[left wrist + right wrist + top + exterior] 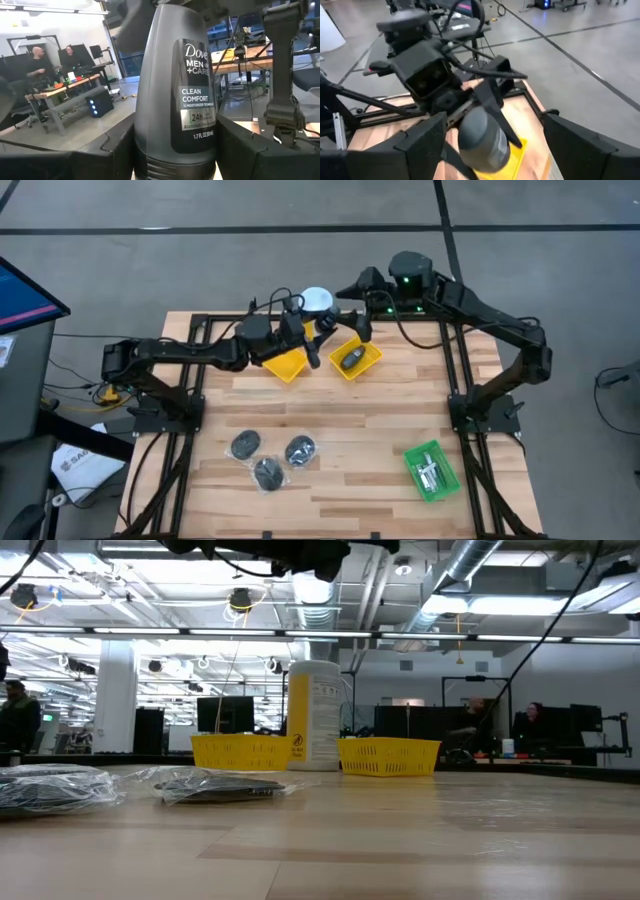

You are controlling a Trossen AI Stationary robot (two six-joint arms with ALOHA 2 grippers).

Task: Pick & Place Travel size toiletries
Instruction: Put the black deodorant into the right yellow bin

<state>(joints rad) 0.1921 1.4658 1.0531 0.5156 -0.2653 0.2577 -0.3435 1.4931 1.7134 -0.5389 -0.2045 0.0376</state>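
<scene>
The deodorant bottle (175, 95) is smooth, glossy dark grey plastic. The surface (350, 440) is pale planked wood. The discs (268, 460) wear crinkled clear wrap.

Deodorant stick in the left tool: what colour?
Dark grey deodorant stick with a black label, clearest in the left wrist view.

We are wearing matte black casings on both our arms, built of slim links and blocky joints. Thin black cables are looping along our left arm (190, 350). A green light is glowing on our right arm (480, 310) near its wrist. Our claw fingers are dark, flat and angular.
</scene>
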